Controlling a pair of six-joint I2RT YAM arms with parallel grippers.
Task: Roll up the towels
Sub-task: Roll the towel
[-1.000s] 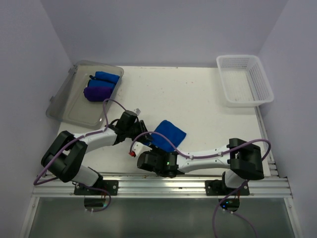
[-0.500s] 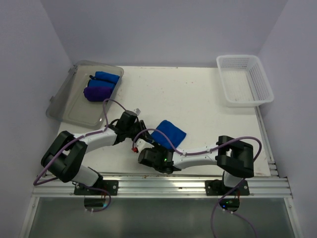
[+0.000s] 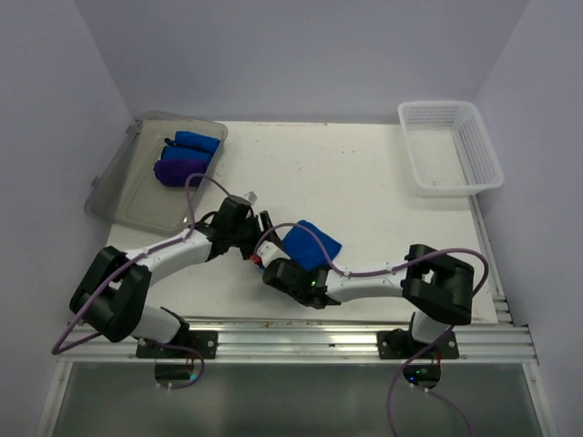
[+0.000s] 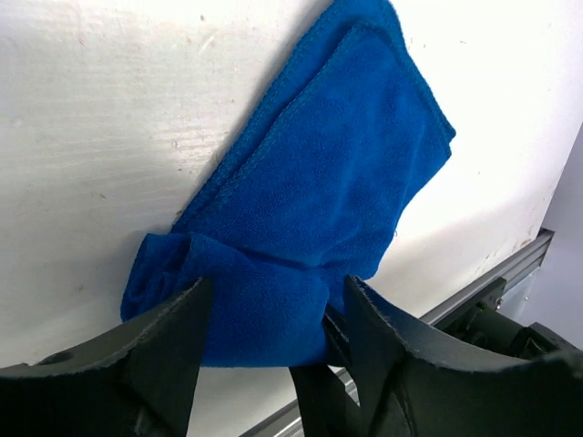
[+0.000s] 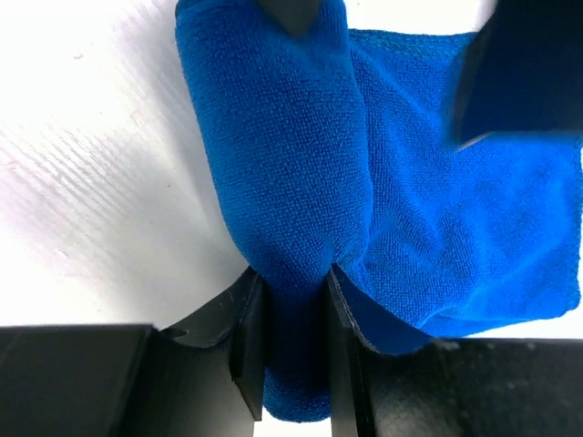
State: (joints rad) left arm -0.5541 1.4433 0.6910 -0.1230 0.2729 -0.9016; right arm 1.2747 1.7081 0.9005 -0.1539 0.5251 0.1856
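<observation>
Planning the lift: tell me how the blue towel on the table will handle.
Likely floppy: the blue towel creases where the right pincer pinches it. Probably light, being thin cloth. Its loose roll may unroll when lifted.

We see one blue towel just below the middle of the top view, half rolled. Its end toward the lower left is curled into a short, plump roll, and the rest lies flat and folded double. In the left wrist view this towel spreads toward the upper right, stitched hems showing, with the roll bunched at the bottom. In the right wrist view the roll runs up the left side. In the upper left of the top view we find a rolled blue towel, a second blue roll touching it, and a dark purple roll below them.
</observation>
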